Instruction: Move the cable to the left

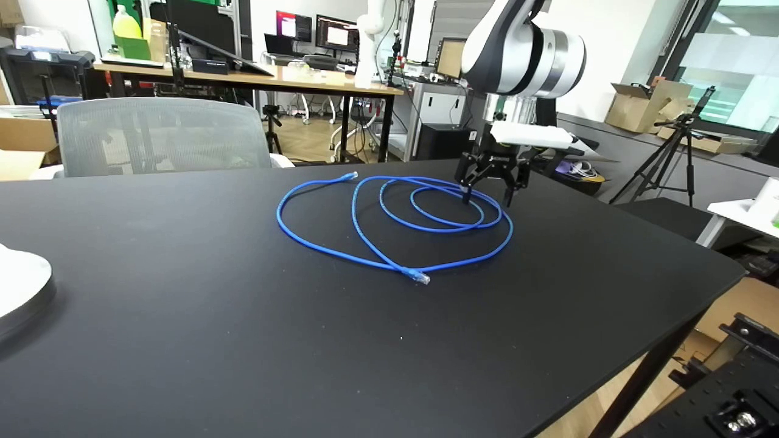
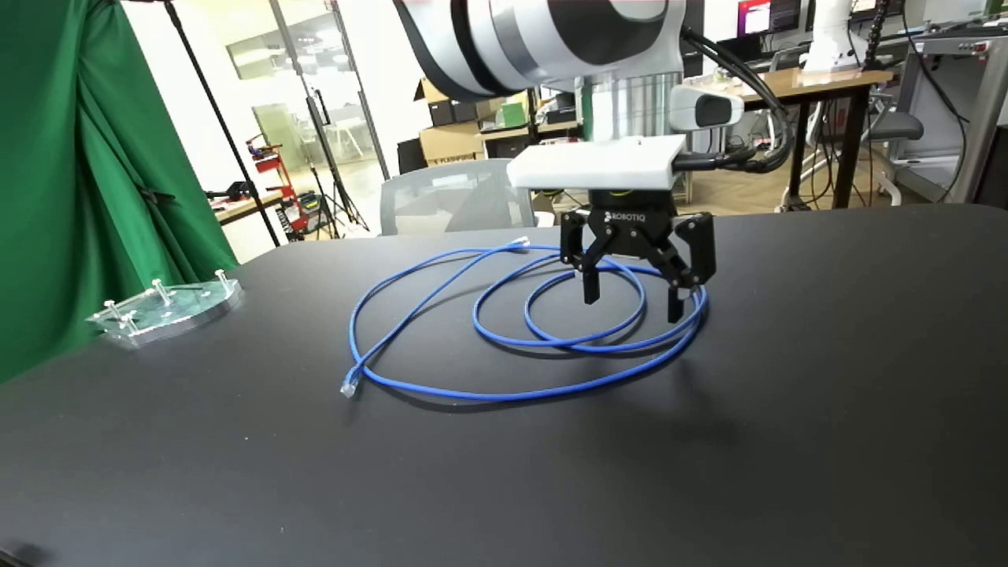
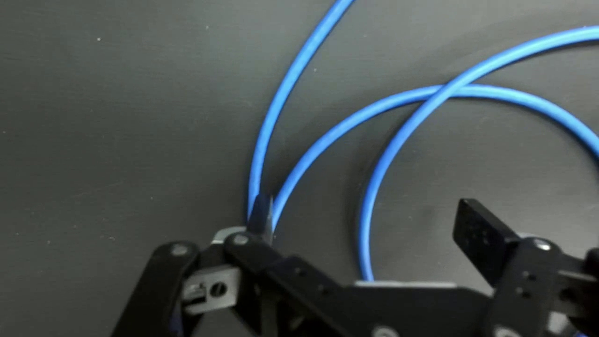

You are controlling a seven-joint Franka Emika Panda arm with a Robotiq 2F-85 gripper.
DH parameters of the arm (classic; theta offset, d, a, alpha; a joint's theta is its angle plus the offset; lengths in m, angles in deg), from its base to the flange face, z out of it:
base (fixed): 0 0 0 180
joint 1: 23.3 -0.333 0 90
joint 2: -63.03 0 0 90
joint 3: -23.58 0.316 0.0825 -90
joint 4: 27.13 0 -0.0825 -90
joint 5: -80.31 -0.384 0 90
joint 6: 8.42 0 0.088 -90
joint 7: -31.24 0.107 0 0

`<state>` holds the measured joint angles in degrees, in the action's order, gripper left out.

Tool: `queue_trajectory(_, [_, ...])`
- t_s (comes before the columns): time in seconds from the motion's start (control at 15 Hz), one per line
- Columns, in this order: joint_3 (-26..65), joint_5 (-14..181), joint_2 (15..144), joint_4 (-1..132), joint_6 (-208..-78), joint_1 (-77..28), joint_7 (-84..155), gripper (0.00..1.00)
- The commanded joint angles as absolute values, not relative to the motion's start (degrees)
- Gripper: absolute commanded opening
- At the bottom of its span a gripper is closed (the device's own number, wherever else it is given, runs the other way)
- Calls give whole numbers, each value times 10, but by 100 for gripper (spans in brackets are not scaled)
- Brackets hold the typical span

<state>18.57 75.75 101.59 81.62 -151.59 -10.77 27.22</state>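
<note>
Where the black table stretches across both exterior views, the white and grey robot arm hangs over its far half, and a grey mesh chair stands beyond the far edge. On that far half lies the blue cable, loosely coiled, with its smaller overlapping loops gathered to the right and one larger sweep reaching left. Its long axis runs crosswise, left to right, in both exterior views. Over the right-hand loops the gripper points downward, its jaws standing wide apart. In the wrist view one finger overlaps the spot where two strands draw together, the opposite one shows against the table within a loop, and a strand runs through the gap; whether the fingers touch the cable, I cannot tell. In an exterior view, the near connector tip lies just past a crossing of strands and points to the lower right, while the far connector tip points right and slightly away.
</note>
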Motion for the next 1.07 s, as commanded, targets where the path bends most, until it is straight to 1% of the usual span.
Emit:
queue_trajectory(0.0, [180, 756, 1018, 801, -1508, -118, 300, 75])
queue_trajectory(0.07, [180, 756, 1019, 800, -1508, -119, 303, 75])
queue_trajectory(0.13, [180, 756, 1019, 799, -1508, -120, 305, 68])
queue_trajectory(0.2, [179, 756, 1021, 797, -1505, -122, 309, 60])
queue_trajectory(0.53, [175, 761, 1024, 792, -1479, -129, 323, 27])
queue_trajectory(0.73, [170, 764, 1026, 789, -1456, -132, 330, 5])
queue_trajectory(0.8, [171, 761, 1026, 790, -1448, -131, 329, 1])
queue_trajectory(0.87, [170, 760, 1026, 790, -1441, -130, 329, 0])
queue_trajectory(1.0, [170, 758, 1026, 790, -1430, -129, 329, 0])
